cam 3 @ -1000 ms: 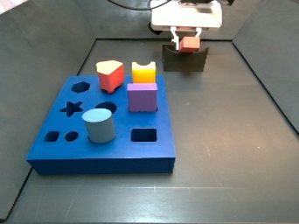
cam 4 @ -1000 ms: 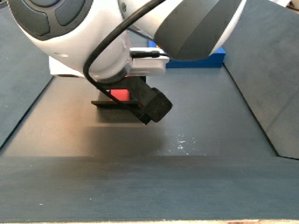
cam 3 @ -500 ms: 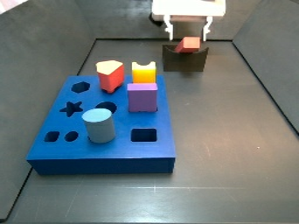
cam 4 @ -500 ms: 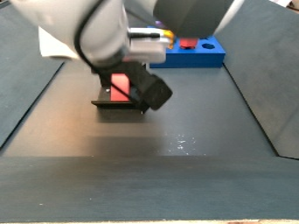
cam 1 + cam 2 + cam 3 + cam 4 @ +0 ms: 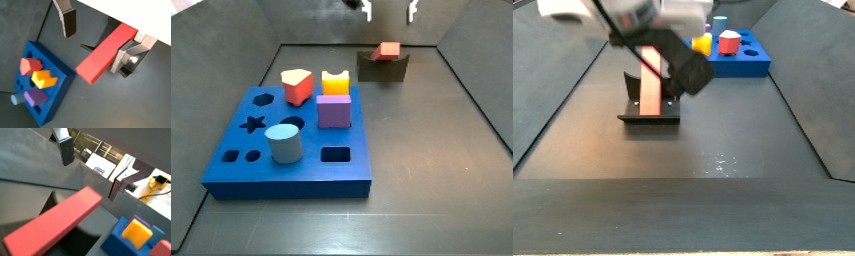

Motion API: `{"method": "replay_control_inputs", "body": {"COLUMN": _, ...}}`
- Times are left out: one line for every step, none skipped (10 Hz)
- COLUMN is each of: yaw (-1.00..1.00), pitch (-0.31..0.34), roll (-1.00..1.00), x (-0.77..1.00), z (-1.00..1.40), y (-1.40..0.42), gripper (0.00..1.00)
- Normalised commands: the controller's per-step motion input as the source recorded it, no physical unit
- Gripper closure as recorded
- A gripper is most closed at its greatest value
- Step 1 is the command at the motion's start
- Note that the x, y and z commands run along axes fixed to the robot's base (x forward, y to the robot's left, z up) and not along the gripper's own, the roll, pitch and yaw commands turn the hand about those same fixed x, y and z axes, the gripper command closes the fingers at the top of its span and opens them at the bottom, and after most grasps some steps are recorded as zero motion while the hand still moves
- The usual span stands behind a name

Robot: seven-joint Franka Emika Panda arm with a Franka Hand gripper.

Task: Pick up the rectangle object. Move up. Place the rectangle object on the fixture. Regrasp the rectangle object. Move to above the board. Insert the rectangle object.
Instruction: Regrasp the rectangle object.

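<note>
The blue board [image 5: 289,140] is seen lying on the dark worktop [image 5: 438,150], well apart from the fixture [image 5: 382,68]. Several pieces are carried in the board: a short red block with a cream top [image 5: 297,85], a yellow piece [image 5: 334,82], a purple cube [image 5: 333,110] and a pale blue cylinder [image 5: 286,142]; the hexagon, star, square and small slot holes are left unfilled. Nothing is seen standing between the board and the fixture.

The rectangle object [image 5: 388,49] is seated in the fixture's notch, at the far end of the worktop. In a side view it [image 5: 652,82] is shown as a long red bar leaning in the dark fixture [image 5: 648,113], its lower end on the base and its long axis tilted up and away from the camera (the upper end is partly covered by a dark part of the arm [image 5: 680,62]). In one wrist view the bar [image 5: 105,54] [image 5: 53,226] runs lengthwise out between and past the fingers.

The claw [image 5: 388,9] is held above the fixture, at the upper edge of a side view, only its fingertips showing. Its jaws are spread apart, and in a wrist view the fingers [image 5: 65,18] are seen clear of the bar, nothing being pinched.
</note>
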Motion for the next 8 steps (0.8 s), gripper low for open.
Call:
{"method": "replay_control_inputs", "body": {"yaw": 0.04, "pitch": 0.070, "roll": 1.00, "x": 0.01, "z": 0.98, "y": -1.00, "gripper": 0.00}}
{"method": "replay_control_inputs", "body": {"yaw": 0.04, "pitch": 0.069, "roll": 1.00, "x": 0.01, "z": 0.91, "y": -1.00, "gripper": 0.00}}
{"method": "replay_control_inputs", "body": {"yaw": 0.04, "pitch": 0.059, "roll": 1.00, "x": -0.02, "z": 0.88, "y": -1.00, "gripper": 0.00}}
{"method": "replay_control_inputs", "body": {"yaw": 0.03, "pitch": 0.054, "roll": 1.00, "x": -0.05, "z": 0.85, "y": -1.00, "gripper": 0.00}}
{"method": "replay_control_inputs", "body": {"yaw": 0.03, "pitch": 0.047, "roll": 1.00, "x": -0.07, "z": 0.65, "y": -0.90, "gripper": 0.00}}
{"method": "replay_control_inputs", "body": {"yaw": 0.03, "pitch": 0.045, "roll": 1.00, "x": -0.07, "z": 0.50, "y": -0.78, "gripper": 0.00}}
{"method": "replay_control_inputs", "body": {"yaw": 0.03, "pitch": 0.042, "roll": 1.00, "x": -0.05, "z": 0.19, "y": -0.52, "gripper": 0.00}}
{"method": "replay_control_inputs", "body": {"yaw": 0.03, "pitch": 0.040, "roll": 1.00, "x": -0.03, "z": 0.07, "y": -0.34, "gripper": 0.00}}
